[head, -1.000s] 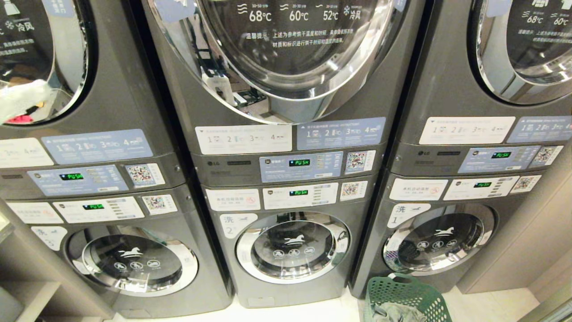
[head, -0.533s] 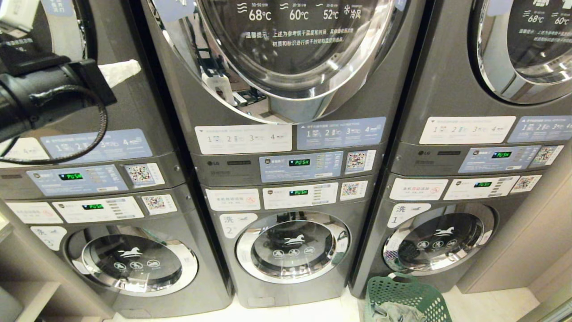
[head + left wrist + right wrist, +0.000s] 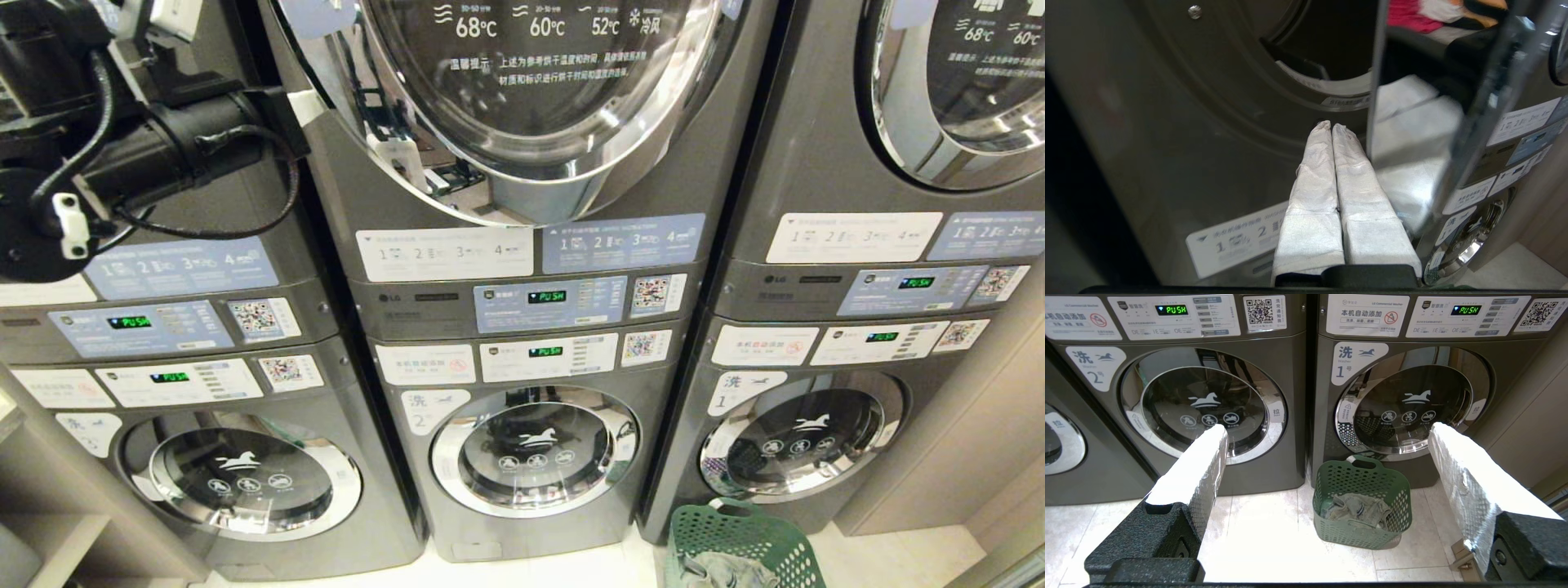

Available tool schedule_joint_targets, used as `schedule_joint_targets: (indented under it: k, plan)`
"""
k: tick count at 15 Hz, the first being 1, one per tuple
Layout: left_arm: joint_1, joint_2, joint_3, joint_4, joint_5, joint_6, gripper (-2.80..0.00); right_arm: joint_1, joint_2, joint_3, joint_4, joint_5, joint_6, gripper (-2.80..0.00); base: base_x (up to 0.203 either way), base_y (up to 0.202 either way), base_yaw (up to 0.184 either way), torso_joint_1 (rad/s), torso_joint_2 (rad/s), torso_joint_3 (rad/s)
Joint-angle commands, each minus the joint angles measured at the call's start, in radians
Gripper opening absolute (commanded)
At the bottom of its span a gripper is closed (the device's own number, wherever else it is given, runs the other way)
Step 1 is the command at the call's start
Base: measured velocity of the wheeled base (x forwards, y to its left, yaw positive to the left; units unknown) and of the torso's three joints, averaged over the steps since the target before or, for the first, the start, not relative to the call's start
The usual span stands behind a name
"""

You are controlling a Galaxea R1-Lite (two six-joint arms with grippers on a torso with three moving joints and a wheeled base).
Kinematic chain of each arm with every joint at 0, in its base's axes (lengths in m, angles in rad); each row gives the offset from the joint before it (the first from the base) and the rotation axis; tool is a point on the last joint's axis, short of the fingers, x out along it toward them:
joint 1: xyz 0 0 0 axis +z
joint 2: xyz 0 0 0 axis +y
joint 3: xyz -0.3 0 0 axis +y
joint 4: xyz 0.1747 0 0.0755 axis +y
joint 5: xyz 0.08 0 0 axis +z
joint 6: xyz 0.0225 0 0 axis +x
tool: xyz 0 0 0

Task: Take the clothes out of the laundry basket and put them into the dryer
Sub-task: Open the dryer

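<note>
The green laundry basket [image 3: 759, 539] stands on the floor before the lower right washer, with grey clothes [image 3: 718, 572] lying in it. The right wrist view shows the basket [image 3: 1361, 477] and the clothes [image 3: 1357, 508] ahead and below my right gripper [image 3: 1329, 433], which hangs open and empty. My left arm reaches up at the left, and its gripper [image 3: 308, 104] meets the left edge of the middle dryer's round door [image 3: 531, 98]. In the left wrist view that gripper [image 3: 1331, 125] is shut with nothing between its white-wrapped fingers, just beside the chrome door edge [image 3: 1374, 81] and below the dark drum opening [image 3: 1327, 41].
Three stacked grey machines fill the view, dryers above and washers [image 3: 535, 449] below. The lower doors are closed. Control panels [image 3: 547, 302] sit between them. A pale tiled floor [image 3: 1265, 535] spreads around the basket. A beige wall [image 3: 963, 457] closes the right side.
My left arm has come into the head view from the left and swung right, bringing its shut fingers up to the middle dryer door's edge. The basket, the clothes and the scene stay put.
</note>
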Motion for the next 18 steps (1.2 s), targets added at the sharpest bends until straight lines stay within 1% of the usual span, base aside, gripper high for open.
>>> schedule_joint_targets:
  k: [1, 2, 5, 7, 9, 12, 15, 17, 18]
  plan:
    - [-0.014, 0.048, -0.023, -0.03, -0.003, 0.002, -2.8, 0.0, 0.0, 0.0, 0.001, 0.0, 0.0, 0.0, 0.0, 0.0, 0.0, 0.0, 0.0, 0.0]
    - [-0.022, 0.054, -0.023, -0.056, -0.003, 0.004, -2.8, 0.0, 0.002, 0.0, 0.001, 0.0, 0.0, 0.0, 0.0, 0.0, 0.0, 0.0, 0.0, 0.0]
    - [-0.045, 0.052, -0.025, -0.063, -0.004, 0.003, -2.8, 0.0, 0.002, 0.0, 0.001, 0.0, 0.0, 0.0, 0.0, 0.0, 0.0, 0.0, 0.0, 0.0]
    - [-0.092, 0.036, -0.024, -0.075, -0.006, 0.0, -2.8, 0.0, 0.001, 0.0, 0.001, 0.0, 0.0, 0.0, 0.0, 0.0, 0.0, 0.0, 0.0, 0.0]
    - [-0.155, -0.005, -0.011, -0.095, -0.005, 0.0, -2.8, 0.0, 0.002, 0.0, 0.001, 0.0, 0.0, 0.0, 0.0, 0.0, 0.0, 0.0, 0.0, 0.0]
    - [-0.244, -0.096, 0.053, -0.098, 0.003, 0.004, -2.8, 0.0, 0.002, 0.0, 0.001, 0.0, 0.0, 0.0, 0.0, 0.0, 0.0, 0.0, 0.0, 0.0]
    - [-0.346, -0.187, 0.135, -0.097, 0.067, 0.007, -2.8, 0.0, 0.002, 0.0, 0.001, 0.0, 0.0, 0.0, 0.0, 0.0, 0.0, 0.0, 0.0, 0.0]
    - [-0.442, -0.228, 0.184, -0.094, 0.079, 0.007, -2.8, 0.0, 0.002, 0.0, 0.001, -0.001, -0.002, 0.0, 0.0, 0.0, 0.0, 0.013, 0.0, 0.001]
    - [-0.504, -0.24, 0.201, -0.093, 0.081, 0.008, -2.8, 0.0, 0.002, 0.0, 0.001, -0.001, -0.002, 0.0, 0.0, 0.0, 0.0, 0.0, 0.0, 0.0]
